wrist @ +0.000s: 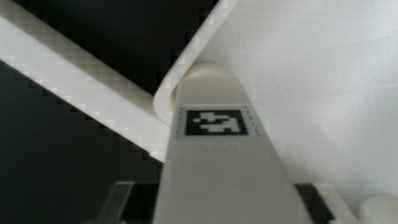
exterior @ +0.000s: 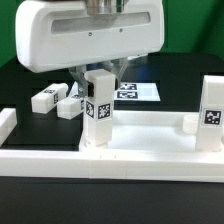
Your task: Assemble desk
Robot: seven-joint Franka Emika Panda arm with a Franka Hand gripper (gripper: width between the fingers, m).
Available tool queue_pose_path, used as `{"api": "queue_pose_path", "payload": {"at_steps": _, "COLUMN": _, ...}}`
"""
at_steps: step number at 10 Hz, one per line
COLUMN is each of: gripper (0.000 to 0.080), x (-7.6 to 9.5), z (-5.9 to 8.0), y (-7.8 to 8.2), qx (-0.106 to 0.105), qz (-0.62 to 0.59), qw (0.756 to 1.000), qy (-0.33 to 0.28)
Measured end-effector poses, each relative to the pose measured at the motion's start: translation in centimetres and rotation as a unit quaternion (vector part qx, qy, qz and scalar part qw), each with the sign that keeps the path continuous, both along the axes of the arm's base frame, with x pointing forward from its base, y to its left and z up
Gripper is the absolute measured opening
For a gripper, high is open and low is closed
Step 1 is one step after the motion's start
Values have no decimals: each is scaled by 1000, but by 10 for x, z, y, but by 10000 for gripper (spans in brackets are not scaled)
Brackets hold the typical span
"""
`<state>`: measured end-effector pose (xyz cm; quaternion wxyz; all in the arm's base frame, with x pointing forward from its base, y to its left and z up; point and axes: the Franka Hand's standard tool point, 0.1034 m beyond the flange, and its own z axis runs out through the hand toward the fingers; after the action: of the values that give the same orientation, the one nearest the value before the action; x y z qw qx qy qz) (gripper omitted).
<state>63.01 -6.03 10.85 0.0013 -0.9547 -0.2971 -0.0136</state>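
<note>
Leg [exterior: 98, 108]: white, square, stands up at the desk panel [exterior: 150, 135] corner, black-and-white tag.
Gripper [exterior: 98, 74]: jaws on both sides of leg; pinching it.

White panel [exterior: 150, 135] bears a tagged leg [exterior: 98, 110] and second leg [exterior: 212, 115] upright; two loose legs [exterior: 45, 98] lie beyond.

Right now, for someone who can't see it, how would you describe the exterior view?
A white gripper hangs over the top of a tagged leg standing upright on the desk panel. A second leg stands at the exterior view's right; two more legs lie on the black table behind, near the marker board.
</note>
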Motion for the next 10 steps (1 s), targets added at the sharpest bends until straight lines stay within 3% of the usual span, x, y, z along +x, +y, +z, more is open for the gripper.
{"api": "queue_pose_path", "payload": {"at_steps": 1, "gripper": 289, "x": 0, "z": 0, "y": 0, "qx": 0, "qz": 0, "qw": 1000, "qy": 0}}
{"api": "queue_pose_path", "payload": {"at_steps": 5, "gripper": 289, "x": -1, "z": 1, "y": -1, "qx": 12, "qz": -221, "qw": 975, "qy": 9}}
{"api": "queue_pose_path", "payload": {"at_steps": 10, "gripper": 291, "x": -1, "z": 0, "y": 1, "qx": 17, "qz": -448, "qw": 894, "qy": 14}}
